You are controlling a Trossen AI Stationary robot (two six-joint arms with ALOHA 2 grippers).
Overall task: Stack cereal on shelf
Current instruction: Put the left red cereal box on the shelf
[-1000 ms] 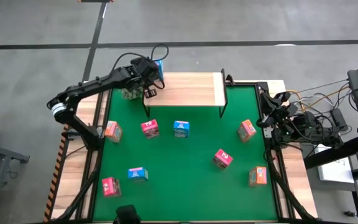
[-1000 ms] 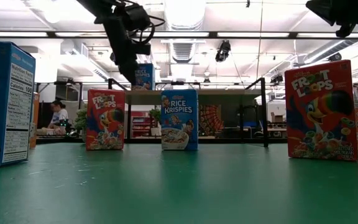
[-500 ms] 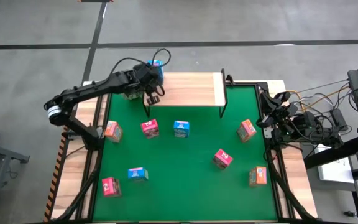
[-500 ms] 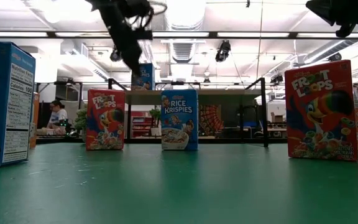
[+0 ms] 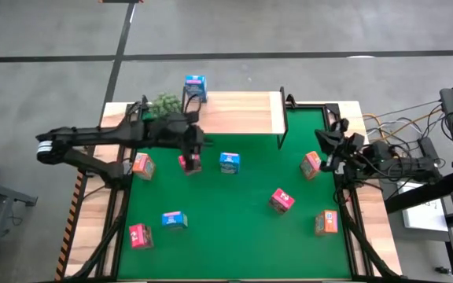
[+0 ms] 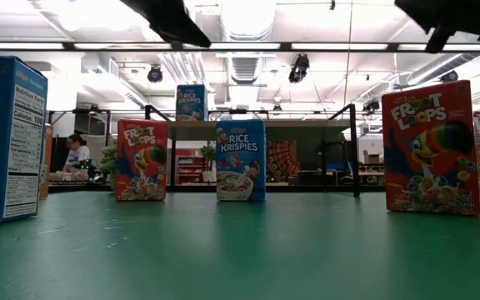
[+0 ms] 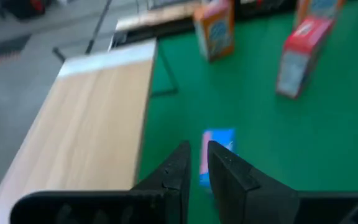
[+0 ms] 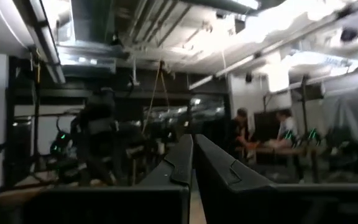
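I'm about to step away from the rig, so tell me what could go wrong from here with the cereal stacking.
1. The blue box stands at the far left edge of the shelf; a nudge could tip it off the back.
2. The left gripper, fingers nearly together, hangs over the red box with a blue box close beside it; coming down like that could knock one over.
3. The right gripper is moving near an orange box at the table's right edge and could bump it.

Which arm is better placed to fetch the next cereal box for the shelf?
Left: the left gripper hangs empty over the red box; the right gripper is moving at the table's right edge.
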